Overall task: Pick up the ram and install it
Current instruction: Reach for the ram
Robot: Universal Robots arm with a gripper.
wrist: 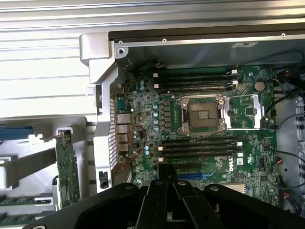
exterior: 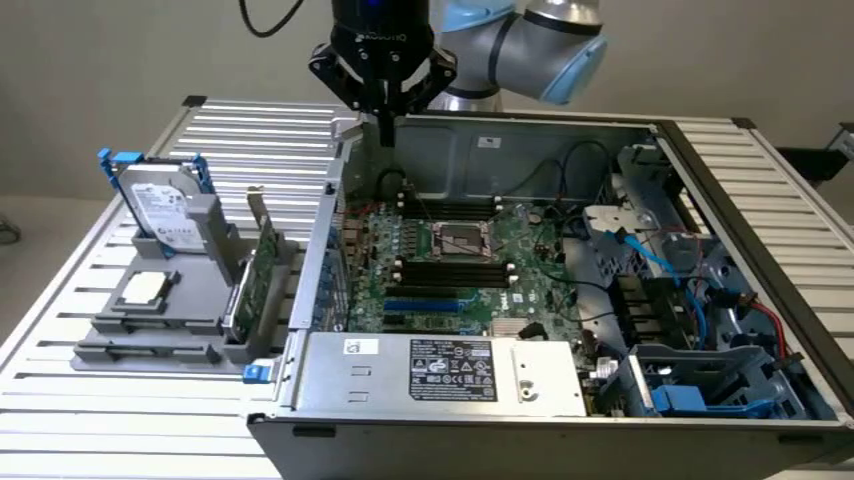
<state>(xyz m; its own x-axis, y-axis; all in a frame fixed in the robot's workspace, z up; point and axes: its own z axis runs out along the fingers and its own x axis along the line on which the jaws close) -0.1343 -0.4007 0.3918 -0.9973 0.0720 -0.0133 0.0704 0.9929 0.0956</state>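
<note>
Ram [wrist: 21,201] sits outside the computer case [exterior: 534,140]. It is a thin green strip standing on edge in the grey rack [exterior: 214,235] on the slatted table [exterior: 267,140]. A second similar green strip lies parallel just beside it. The rack is at the exterior view's left, and the taller green expansion card [exterior: 260,275] stands upright between the ram's end of the rack and the case wall. A hard drive [exterior: 160,210] is propped at the rack's far end.

Claw [exterior: 386,135] is well apart from the ram. It hangs over the case's far corner on the exterior view's left, fingertips pointing down, just above the rim.

Claw state: fingers pressed together, no gap. Nothing is held and nothing is touched — the tips hang in free air. In the wrist view the dark finger bodies meet at a single tip over the motherboard [exterior: 454,270], near the long black memory slots [wrist: 200,143].

Slots look unfilled — no green stick seated in them. The CPU socket [wrist: 202,112] sits between the two banks of slots. A power supply [exterior: 441,370] lies along the case's near edge.
</note>
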